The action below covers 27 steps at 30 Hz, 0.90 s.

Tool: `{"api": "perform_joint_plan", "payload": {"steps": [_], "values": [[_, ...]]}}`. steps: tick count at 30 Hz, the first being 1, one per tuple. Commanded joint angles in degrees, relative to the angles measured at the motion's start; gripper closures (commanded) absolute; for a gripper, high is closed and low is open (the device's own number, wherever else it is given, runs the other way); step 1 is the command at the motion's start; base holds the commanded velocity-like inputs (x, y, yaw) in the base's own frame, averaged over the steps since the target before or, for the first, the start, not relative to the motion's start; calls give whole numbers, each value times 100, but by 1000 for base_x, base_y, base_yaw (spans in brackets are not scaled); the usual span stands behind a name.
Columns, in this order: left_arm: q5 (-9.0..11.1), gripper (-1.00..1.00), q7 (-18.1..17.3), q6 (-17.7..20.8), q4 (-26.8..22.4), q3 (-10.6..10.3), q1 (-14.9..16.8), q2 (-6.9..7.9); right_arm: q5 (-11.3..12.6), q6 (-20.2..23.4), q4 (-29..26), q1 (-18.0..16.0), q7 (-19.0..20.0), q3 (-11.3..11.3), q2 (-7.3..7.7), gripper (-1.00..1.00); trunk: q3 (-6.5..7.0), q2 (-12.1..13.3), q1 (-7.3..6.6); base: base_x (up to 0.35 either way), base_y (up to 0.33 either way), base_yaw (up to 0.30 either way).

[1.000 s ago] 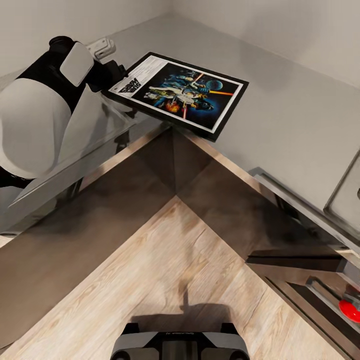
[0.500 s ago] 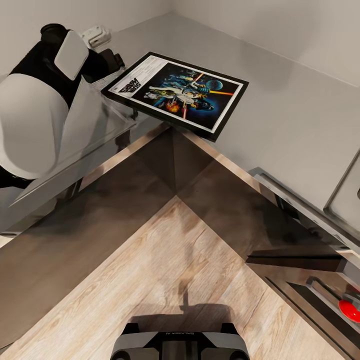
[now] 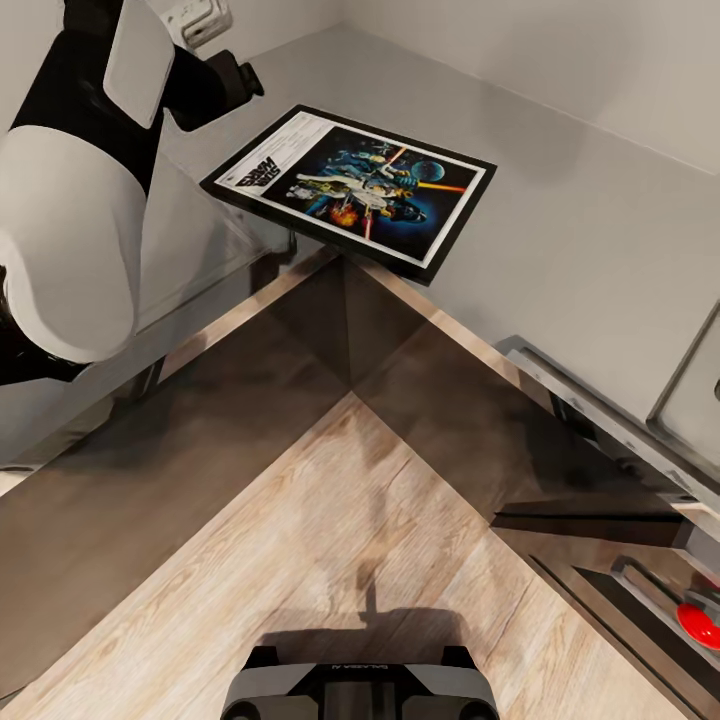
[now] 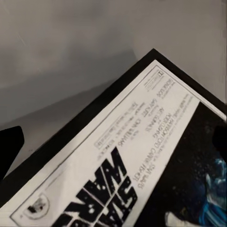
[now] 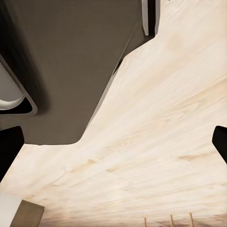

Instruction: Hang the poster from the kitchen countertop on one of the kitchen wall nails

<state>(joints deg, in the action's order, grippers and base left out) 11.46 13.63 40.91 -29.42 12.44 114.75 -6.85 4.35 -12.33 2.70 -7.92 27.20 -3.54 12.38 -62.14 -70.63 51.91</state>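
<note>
Our left gripper [image 3: 245, 78] has just lifted up and away from the title end of the poster [image 3: 352, 187], which lies flat on the kitchen countertop [image 3: 560, 220] by the inner corner, ungrasped, fingers apart either side of our wrist view.

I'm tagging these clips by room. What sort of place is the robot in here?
Most likely a kitchen: a light grey L-shaped countertop runs over dark glossy cabinet fronts, above a wood-plank floor. A framed poster lies on the worktop corner.
</note>
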Motion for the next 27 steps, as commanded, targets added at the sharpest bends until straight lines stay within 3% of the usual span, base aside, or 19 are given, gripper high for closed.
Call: {"api": "perform_joint_plan", "payload": {"steps": [1, 13, 27], "values": [[61, -100, 45, 19, -10, 33, 3, -17, 47, -17, 26, -8, 43, -32, 2, -100, -3, -2, 1, 48, -38, 0], [83, -100, 26, 39, 47, 99, 3, -68, 49, -22, 27, -8, 40, -27, 3, -100, -3, -2, 1, 9, -7, -32], [84, -100, 8, 49, 160, 104, 3, -143, 49, -24, 24, -8, 40, -24, 1, -100, -3, -2, 1, 0, 0, -288]]}}
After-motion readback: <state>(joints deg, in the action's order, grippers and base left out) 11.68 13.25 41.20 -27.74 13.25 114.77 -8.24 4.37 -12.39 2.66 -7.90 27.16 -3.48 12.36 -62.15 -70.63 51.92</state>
